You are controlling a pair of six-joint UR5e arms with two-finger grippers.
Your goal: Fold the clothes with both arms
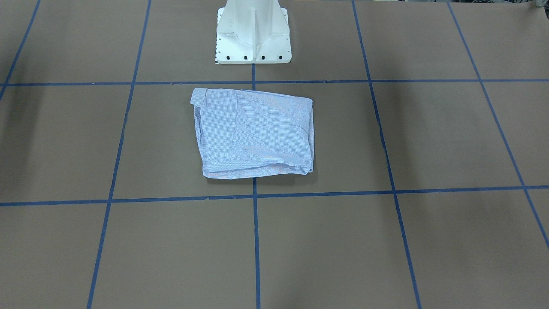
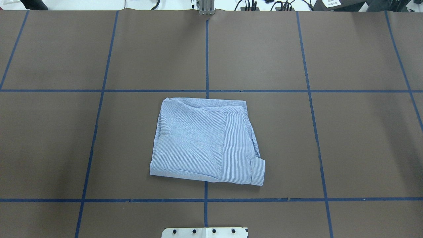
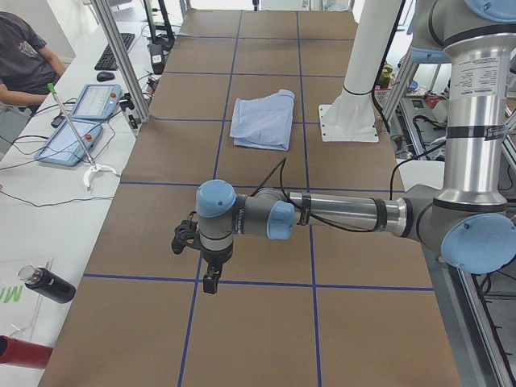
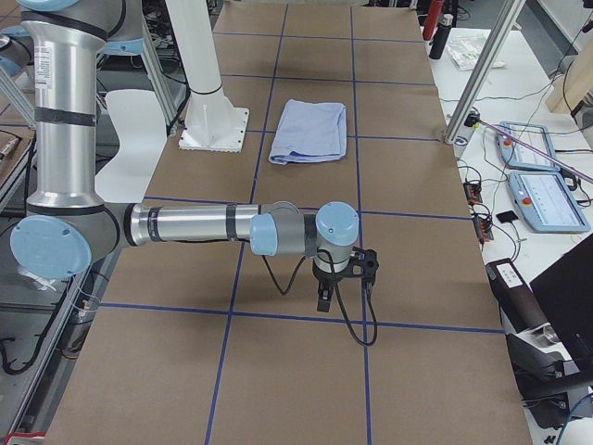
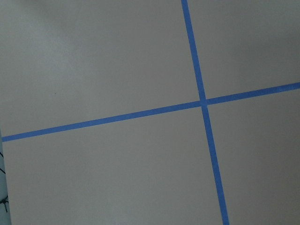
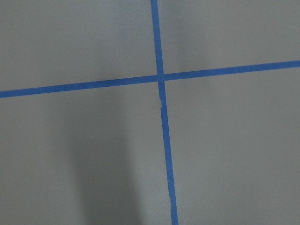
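The shirt point(image 2: 205, 142) lies folded into a rough rectangle on the table point(image 2: 363, 148), just in front of the white pedestal base point(image 1: 253, 38) and touched by neither arm. The left gripper point(image 3: 210, 282) and the right gripper point(image 4: 323, 298) hang well away from that base, each pointing down over bare table. Whether either is open or closed cannot be told; neither holds anything.

Some lettering and labels show on the arms and beside the table.

my left arm point(image 3: 347, 216) and right arm point(image 4: 185, 224) are smooth satin metal with glossy blue plastic caps point(image 3: 216, 199); the shirt point(image 2: 198, 142) is creased soft cloth on matt brown paper point(image 2: 363, 138).
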